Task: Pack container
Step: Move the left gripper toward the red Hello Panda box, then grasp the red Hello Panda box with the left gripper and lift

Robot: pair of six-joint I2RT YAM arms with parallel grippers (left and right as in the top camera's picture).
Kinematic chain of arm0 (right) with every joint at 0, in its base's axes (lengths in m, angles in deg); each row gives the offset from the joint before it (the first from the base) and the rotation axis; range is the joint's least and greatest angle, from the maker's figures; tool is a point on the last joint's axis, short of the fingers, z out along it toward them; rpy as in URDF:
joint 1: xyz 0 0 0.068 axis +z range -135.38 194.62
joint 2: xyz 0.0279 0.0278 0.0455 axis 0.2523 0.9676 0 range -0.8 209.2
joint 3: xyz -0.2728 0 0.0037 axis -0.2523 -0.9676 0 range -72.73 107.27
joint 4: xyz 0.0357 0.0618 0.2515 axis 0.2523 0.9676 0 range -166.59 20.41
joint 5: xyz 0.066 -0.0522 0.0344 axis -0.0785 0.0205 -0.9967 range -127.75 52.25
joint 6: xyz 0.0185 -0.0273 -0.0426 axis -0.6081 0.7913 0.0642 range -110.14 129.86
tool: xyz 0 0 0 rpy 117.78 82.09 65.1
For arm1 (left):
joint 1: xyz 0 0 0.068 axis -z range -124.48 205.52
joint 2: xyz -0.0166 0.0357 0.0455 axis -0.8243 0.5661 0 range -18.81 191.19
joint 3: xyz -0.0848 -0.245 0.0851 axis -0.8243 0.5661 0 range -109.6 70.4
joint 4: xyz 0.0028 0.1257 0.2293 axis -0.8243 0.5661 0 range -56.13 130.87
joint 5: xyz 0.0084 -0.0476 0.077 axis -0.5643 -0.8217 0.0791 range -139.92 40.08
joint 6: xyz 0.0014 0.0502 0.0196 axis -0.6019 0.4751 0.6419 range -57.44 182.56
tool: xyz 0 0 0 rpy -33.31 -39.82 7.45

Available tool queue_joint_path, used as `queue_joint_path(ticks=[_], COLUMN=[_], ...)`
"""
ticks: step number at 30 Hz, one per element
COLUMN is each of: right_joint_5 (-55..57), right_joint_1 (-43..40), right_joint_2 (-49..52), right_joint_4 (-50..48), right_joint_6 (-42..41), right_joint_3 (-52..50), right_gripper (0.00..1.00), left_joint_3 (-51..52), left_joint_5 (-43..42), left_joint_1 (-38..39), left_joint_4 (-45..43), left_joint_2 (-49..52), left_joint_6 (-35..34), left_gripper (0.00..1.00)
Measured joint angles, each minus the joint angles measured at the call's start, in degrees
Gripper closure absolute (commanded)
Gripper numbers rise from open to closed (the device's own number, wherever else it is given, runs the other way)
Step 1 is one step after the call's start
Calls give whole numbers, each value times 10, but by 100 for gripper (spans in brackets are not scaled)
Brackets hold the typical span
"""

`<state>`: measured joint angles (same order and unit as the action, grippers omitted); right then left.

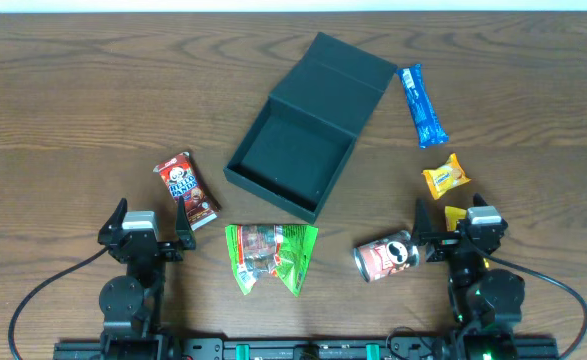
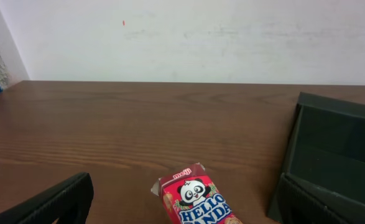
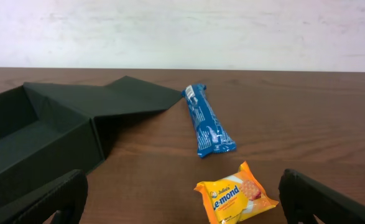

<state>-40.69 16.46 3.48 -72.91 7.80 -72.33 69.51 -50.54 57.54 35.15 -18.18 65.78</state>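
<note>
Both my end effectors stand fully open and hold nothing. The container [image 1: 291,160] sits in the upper middle of the overhead frame on the counter [image 1: 73,90], turned on a diagonal, empty, its lid [image 1: 351,75] thrown back toward the upper right. It lies up and right of my left end effector [image 1: 151,212] and up and left of my right end effector [image 1: 449,214]. The Hello Panda packet [image 1: 186,187] lies just ahead of my left one, its long axis running upper left to lower right. I judge that arm best placed to take it.
</note>
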Motion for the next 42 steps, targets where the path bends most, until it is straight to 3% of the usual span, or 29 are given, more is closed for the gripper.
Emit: queue_joint_path(ticks=[9,15,18,26,32,36,42], right_joint_5=[0,0,0,0,0,0,0], right_joint_1=[0,0,0,0,0,0,0], right_joint_2=[0,0,0,0,0,0,0], right_joint_4=[0,0,0,0,0,0,0], right_joint_6=[0,0,0,0,0,0,0], right_joint_3=[0,0,0,0,0,0,0], right_gripper=[1,1,1,1,1,1,1], left_joint_3=[0,-2,-37,-241,-429,-577,-813], left_joint_5=[2,-22,-36,-44,-48,-50,-50], left_joint_1=[0,0,0,0,0,0,0], left_joint_4=[-5,-7,35,114,202,309,583], left_joint_2=[0,0,0,27,176,312,508], left_joint_6=[-5,-67,-96,-112,-112,-112,-117], left_gripper=[5,5,5,5,5,5,5])
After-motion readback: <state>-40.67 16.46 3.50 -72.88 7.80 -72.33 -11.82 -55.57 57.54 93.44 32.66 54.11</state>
